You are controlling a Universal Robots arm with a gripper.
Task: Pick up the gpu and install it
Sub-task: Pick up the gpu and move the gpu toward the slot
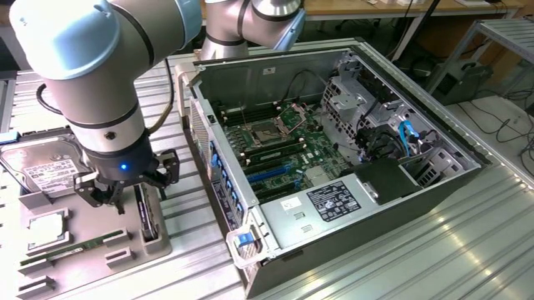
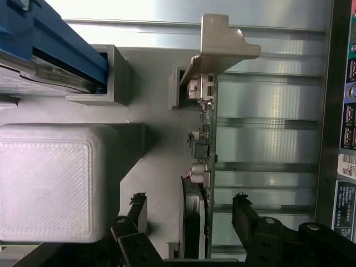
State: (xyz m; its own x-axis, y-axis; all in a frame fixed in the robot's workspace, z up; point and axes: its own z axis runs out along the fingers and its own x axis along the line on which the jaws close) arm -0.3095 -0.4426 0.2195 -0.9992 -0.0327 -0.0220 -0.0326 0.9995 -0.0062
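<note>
Gripper (image 1: 129, 187) is held over gpu (image 2: 203, 156), which is stood on edge in grey tray (image 1: 87, 219). Fingers (image 2: 136, 210) are spread either side, card untouched.

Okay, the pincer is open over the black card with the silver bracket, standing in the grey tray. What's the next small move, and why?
Probably lower the pincer straight down a little. Its black fingers stand open on either side of the thin black card with the silver-beige bracket, which stands on edge in the grey plastic tray, and neither seems to touch it.
</note>
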